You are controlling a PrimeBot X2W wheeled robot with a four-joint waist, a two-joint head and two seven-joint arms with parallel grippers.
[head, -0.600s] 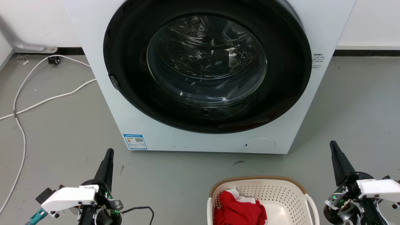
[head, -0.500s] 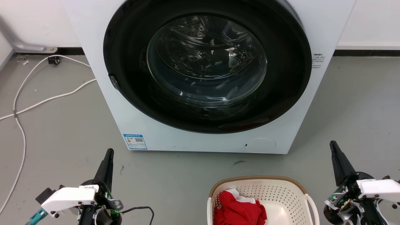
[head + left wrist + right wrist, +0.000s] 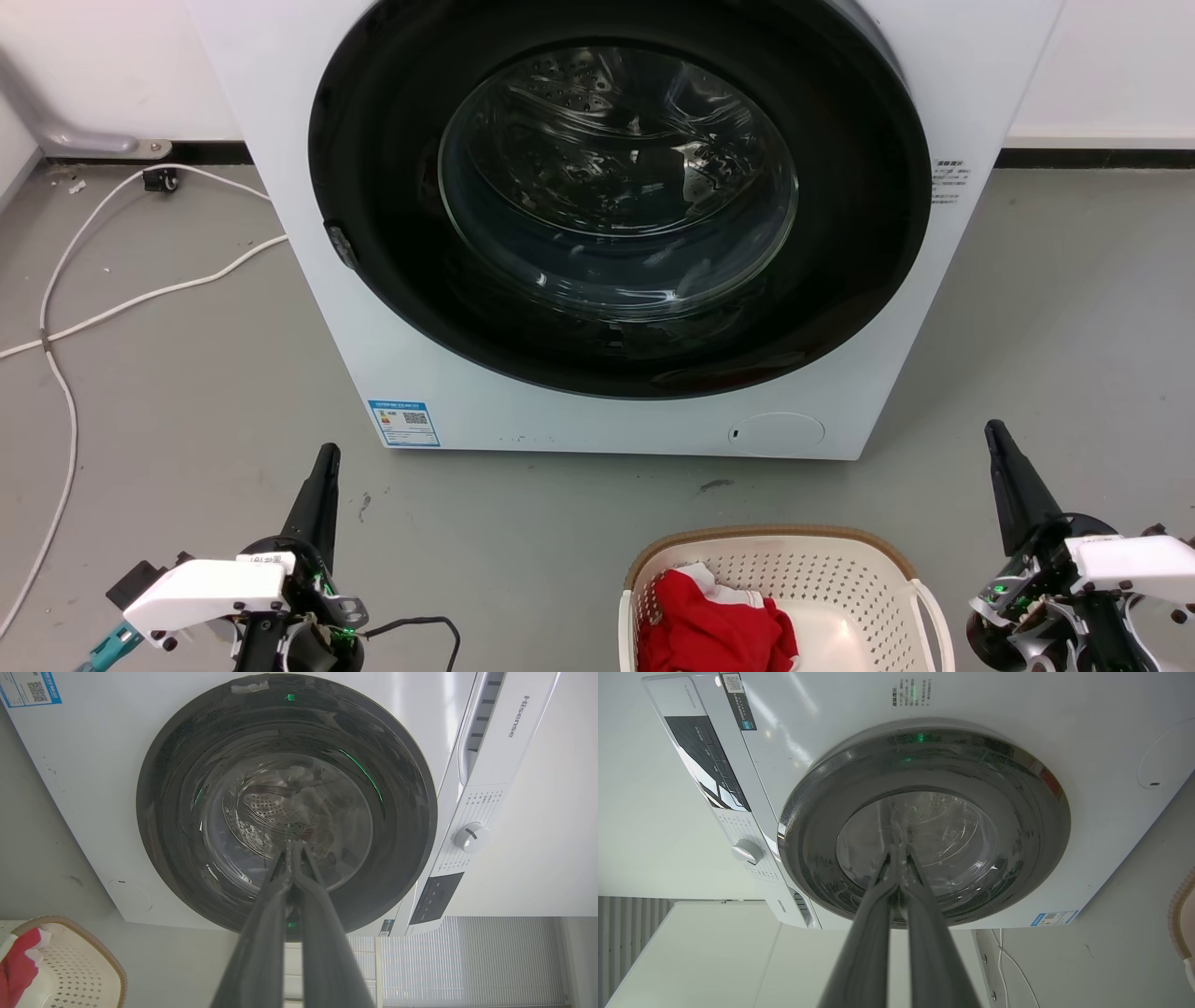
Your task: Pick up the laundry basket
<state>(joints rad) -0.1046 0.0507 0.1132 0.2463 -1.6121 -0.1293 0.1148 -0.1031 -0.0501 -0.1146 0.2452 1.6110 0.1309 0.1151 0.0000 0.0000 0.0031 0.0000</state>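
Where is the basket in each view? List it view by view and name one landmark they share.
Head view: basket at the bottom edge, right of centre, cut off by the frame.
Left wrist view: basket in the bottom-left corner.
Right wrist view: a sliver of the basket, its brown rim, at the right edge, lower half.
Shared landmark: the round washer door, large in all three.

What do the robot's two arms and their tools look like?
The left tool and right tool each have two long, dark, tapering fingers, a green light at the base and a white housing behind. A black cable loops beside the left one, near a teal connector.
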